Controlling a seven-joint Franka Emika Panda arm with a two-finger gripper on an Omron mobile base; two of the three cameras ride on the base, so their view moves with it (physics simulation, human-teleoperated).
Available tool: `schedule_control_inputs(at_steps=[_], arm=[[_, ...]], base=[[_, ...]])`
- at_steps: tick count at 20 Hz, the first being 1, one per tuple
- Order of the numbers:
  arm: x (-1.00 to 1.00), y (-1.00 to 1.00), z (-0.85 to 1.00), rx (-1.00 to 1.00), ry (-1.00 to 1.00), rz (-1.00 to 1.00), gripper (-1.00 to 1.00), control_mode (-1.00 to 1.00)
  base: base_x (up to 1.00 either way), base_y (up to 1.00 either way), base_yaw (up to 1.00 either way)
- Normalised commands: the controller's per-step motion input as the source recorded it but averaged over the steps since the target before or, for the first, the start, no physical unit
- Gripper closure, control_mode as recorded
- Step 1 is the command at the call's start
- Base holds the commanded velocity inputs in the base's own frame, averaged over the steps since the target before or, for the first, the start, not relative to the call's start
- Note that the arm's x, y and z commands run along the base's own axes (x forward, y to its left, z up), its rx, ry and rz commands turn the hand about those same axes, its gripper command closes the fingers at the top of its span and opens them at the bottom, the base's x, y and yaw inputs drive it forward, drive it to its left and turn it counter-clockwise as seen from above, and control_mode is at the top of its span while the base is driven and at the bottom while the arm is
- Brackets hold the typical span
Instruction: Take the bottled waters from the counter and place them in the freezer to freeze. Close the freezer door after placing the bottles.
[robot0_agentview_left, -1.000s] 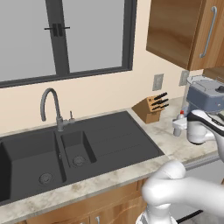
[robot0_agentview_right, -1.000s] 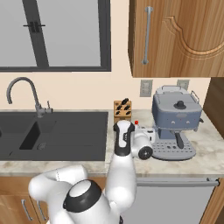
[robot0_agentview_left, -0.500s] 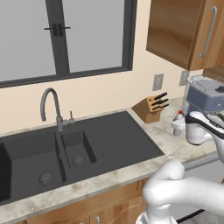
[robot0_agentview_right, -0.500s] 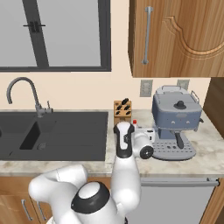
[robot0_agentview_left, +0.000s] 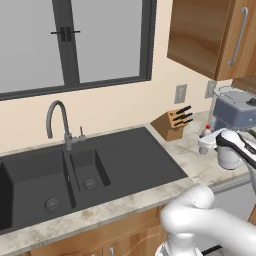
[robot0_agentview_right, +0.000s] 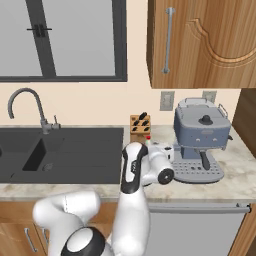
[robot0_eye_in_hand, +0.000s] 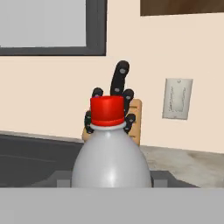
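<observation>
Risk comes first from the coffee machine, the largest thing just beside the gripper: a careless swing on the lift could knock the held bottle against it. Next, the knife block stands just beyond the gripper, so pushing forward rather than pulling up and back would strike it. Smallest, the red-capped bottle itself is smooth and rounded, and I judge it could slip or tilt if raised fast. That bottle is held directly between the fingertips; the gripper has its fingers pressed in against the bottle's body, pinching it low.
</observation>
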Motion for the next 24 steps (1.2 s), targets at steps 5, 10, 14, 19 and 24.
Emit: schedule_control_inputs(at_steps=[5, 10, 14, 19, 24], arm=[[-0.99, 0.54, 0.54, 0.00, -0.07, 0.43, 1.00, -1.00], [-0.72, 0.85, 0.83, 0.00, -0.02, 0.59, 1.00, -1.00], [-0.64, 0.73, 0.66, -0.10, -0.02, 0.62, 1.00, -1.00], [-0.94, 0.44, 0.12, -0.02, -0.03, 0.50, 1.00, -1.00], [-0.69, 0.28, 0.30, 0.03, -0.01, 0.28, 1.00, -1.00]], base=[[0.00, 0.00, 0.00], [0.00, 0.00, 0.00], [0.00, 0.00, 0.00], [0.00, 0.00, 0.00], [0.00, 0.00, 0.00]])
